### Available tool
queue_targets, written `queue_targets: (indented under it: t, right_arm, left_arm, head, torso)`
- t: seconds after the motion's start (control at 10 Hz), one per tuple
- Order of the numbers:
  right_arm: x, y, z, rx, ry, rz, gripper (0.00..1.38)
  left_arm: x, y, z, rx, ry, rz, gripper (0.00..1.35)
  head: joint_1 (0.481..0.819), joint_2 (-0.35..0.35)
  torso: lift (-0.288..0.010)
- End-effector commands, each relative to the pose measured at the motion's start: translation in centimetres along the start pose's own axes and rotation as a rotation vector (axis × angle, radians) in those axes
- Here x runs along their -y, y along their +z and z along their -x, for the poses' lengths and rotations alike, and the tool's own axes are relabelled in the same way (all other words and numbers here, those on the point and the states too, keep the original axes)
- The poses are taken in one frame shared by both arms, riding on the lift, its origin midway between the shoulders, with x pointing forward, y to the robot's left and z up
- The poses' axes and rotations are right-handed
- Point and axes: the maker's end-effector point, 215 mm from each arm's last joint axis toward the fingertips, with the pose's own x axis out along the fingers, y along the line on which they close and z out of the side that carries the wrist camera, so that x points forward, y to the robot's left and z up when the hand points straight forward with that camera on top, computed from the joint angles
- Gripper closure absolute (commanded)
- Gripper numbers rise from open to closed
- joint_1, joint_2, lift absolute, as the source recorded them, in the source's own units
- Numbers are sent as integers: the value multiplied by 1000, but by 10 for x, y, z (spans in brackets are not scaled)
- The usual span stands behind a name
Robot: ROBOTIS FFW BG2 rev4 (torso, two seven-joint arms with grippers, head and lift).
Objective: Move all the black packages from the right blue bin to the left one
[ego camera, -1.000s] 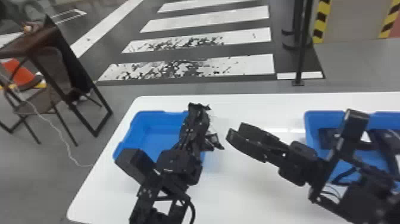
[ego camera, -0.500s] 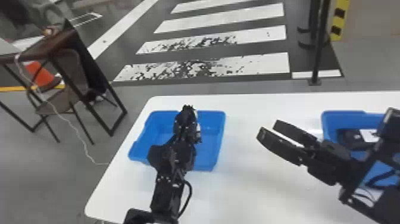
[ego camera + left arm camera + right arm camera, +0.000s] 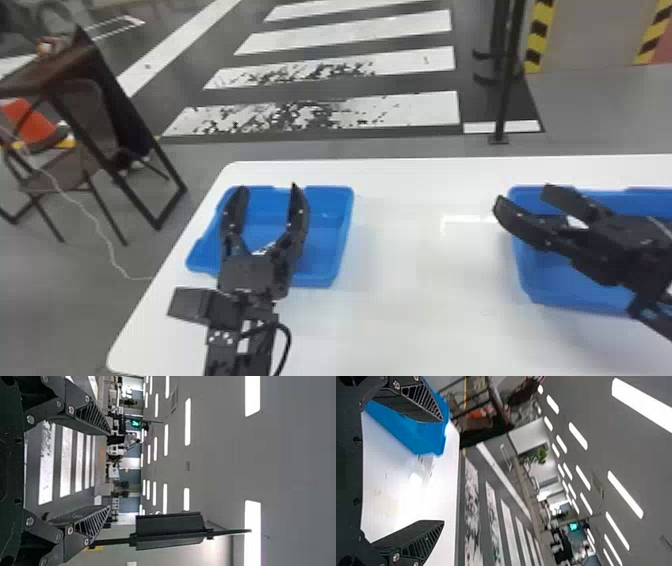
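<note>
Black packages cannot be counted with certainty. Left to right, one orange cone (image 3: pixel 30 122), one chair (image 3: pixel 65 170) and one brown desk (image 3: pixel 55 67) are seen on the floor, beyond the white table's (image 3: pixel 425 320) left edge. One left blue bin (image 3: pixel 325 235) is set near the table's far left corner. Over it the left gripper (image 3: pixel 268 187) is held, its jaws spread wide; between their bases a small black-and-white patch (image 3: pixel 263 247) can be made out, possibly part of one package. Behind the table's far edge, four white stripes (image 3: pixel 410 112) and one black post (image 3: pixel 505 95) are seen. One right blue bin (image 3: pixel 555 285) is placed toward the table's right side. The right gripper (image 3: pixel 522 194) is held over that bin's left edge, its jaws wide apart; between them one white patch (image 3: pixel 577 222) is seen, possibly on a package in the bin.
</note>
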Motion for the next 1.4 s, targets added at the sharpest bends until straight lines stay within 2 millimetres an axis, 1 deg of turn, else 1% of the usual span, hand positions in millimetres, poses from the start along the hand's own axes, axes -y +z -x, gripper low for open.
queue_targets:
  t: [0.0, 0.1, 0.2, 0.3, 0.4, 0.5, 0.6, 0.7, 0.8, 0.9, 1.1, 1.3]
  right_arm:
    - [59, 8, 26, -41, -186, 87, 121]
    - [94, 9, 40, -94, -315, 135, 121]
    - [118, 6, 48, -154, -400, 159, 119]
    - [137, 1, 50, -206, -454, 163, 116]
    - [147, -2, 46, -234, -470, 142, 114]
    - [148, -13, 39, -287, -465, 107, 114]
    - [147, -19, 30, -330, -468, 103, 114]
    - [151, -27, 18, -362, -462, 97, 114]
    - [153, -43, 5, -421, -444, 72, 110]
    - [149, -63, -5, -484, -413, 51, 107]
    - [163, -79, 2, -546, -446, 35, 107]
    - [175, -87, 12, -582, -493, 40, 107]
  left_arm:
    - [10, 25, 10, 3, 1, 88, 125]
    - [16, 29, 16, -15, -5, 126, 130]
    - [23, 32, 20, -23, -15, 156, 131]
    - [34, 26, 22, -44, -32, 183, 131]
    - [46, 17, 23, -77, -58, 216, 131]
    - [53, 16, 22, -88, -78, 231, 131]
    - [55, 16, 22, -92, -86, 232, 131]
    - [58, 13, 22, -103, -95, 241, 131]
    - [65, 11, 23, -112, -108, 247, 131]
    - [70, 11, 22, -112, -120, 251, 131]
    - [68, 9, 24, -121, -118, 254, 131]
    - [67, 8, 24, -123, -117, 254, 131]
  head:
    - [695, 205]
    - [695, 173]
    - [695, 113]
    - [695, 65]
    - [695, 28]
    - [695, 14]
    - [695, -12]
    - [695, -13]
    - [695, -10]
    - [695, -5]
    - [695, 5]
    - [695, -3]
  torso:
    - [-140]
    - [-140]
    - [-140]
    - [-140]
    - [-140]
    - [-140]
    - [-140]
    - [-140]
    - [-140]
    - [-140]
    - [-140]
    - [-140]
